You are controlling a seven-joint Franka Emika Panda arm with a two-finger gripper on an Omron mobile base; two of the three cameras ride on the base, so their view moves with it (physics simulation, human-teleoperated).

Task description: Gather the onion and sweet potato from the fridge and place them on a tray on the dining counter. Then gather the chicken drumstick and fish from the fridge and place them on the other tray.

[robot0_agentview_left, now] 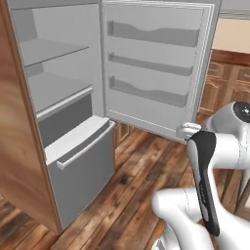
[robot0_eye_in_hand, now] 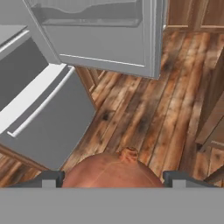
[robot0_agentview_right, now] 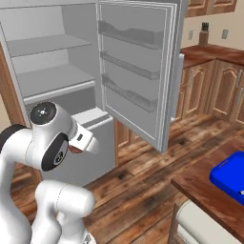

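Note:
The onion (robot0_eye_in_hand: 109,169), a round orange-brown ball with a small stem nub, sits between the two dark fingertips (robot0_eye_in_hand: 48,178) in the hand view. My gripper (robot0_eye_in_hand: 113,177) is shut on it, held low over the wooden floor in front of the fridge (robot0_agentview_left: 73,146). The fridge door (robot0_agentview_left: 156,63) stands wide open, and the shelves I can see are bare. A blue tray (robot0_agentview_right: 231,176) lies on the dark reddish-brown dining counter (robot0_agentview_right: 200,190) at the right. The sweet potato, chicken drumstick and fish are out of view.
The lower fridge drawer (robot0_agentview_left: 80,146) is shut. Wooden cabinets (robot0_agentview_right: 209,90) with a knife block (robot0_agentview_right: 204,27) line the right wall. A pale stool (robot0_agentview_right: 205,224) stands under the dining counter. Open wood floor (robot0_eye_in_hand: 144,113) lies between the fridge and the counter.

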